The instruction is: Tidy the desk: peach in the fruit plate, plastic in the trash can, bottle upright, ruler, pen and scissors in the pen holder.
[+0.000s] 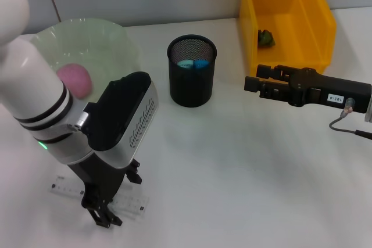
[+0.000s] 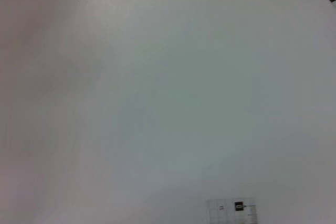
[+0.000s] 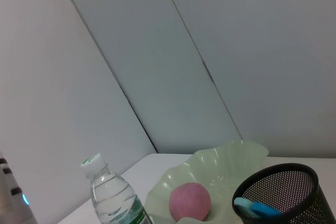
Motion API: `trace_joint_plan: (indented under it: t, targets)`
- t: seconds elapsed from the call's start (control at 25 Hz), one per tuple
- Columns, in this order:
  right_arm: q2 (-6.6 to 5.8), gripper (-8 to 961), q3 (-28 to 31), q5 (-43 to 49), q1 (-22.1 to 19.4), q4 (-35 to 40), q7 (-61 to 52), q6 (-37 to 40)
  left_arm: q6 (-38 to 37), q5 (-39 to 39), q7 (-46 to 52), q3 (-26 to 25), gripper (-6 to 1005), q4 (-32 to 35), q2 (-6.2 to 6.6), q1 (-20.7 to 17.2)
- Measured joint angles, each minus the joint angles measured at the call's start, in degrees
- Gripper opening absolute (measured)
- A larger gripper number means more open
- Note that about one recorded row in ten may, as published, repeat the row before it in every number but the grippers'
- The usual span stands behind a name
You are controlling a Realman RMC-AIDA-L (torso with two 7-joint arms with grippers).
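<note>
At the near left edge of the white desk [image 1: 244,166] the left gripper [image 1: 103,212] points down over the clear ruler [image 1: 131,203], fingers splayed to either side of it, tips at or just above the desk — contact can't be confirmed. The ruler lies flat, one end sticking out past the gripper; the left wrist view catches only a corner of it [image 2: 233,211] on bare desk. Wide open room runs from the ruler across the middle and near right of the desk.

Toward the far left corner sits the pale green fruit plate [image 1: 116,42] with the pink peach [image 1: 75,79] in it. Just right of it, mid-desk, the black mesh pen holder [image 1: 192,79] stands upright with blue-handled items [image 1: 193,63] inside — likely scissors or pen, can't tell which. At the far right edge the yellow trash can [image 1: 317,21] holds a small dark green scrap [image 1: 267,38].

The right gripper [image 1: 258,84] hovers level in front of the trash can, well apart from the pen holder; its fingers are spread apart. The right wrist view shows a water bottle [image 3: 113,192] standing upright, cap on, beside the fruit plate.
</note>
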State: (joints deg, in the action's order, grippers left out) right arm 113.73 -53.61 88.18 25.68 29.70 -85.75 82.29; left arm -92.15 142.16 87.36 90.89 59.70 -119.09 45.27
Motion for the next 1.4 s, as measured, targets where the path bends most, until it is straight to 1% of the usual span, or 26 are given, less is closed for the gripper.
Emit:
trace_joint_plan:
  t: [0.48, 0.68, 1.4]
  targets:
    - [0.0, 731, 0.0, 0.0, 0.02, 0.01, 0.05, 0.18, 1.32, 0.18, 0.65, 0.18, 843, -0.64, 0.0, 0.22]
    - [-0.07, 731, 0.0, -0.01, 0.29, 0.01, 0.07, 0.1, 2.21, -0.23, 1.84, 1.56, 843, -0.64, 0.0, -0.14]
    - [-0.06, 730, 0.13, 0.6, 0.75, 0.01, 0.07, -0.04, 2.69, -0.49, 3.06, 2.38, 841, -0.57, -0.03, -0.36]
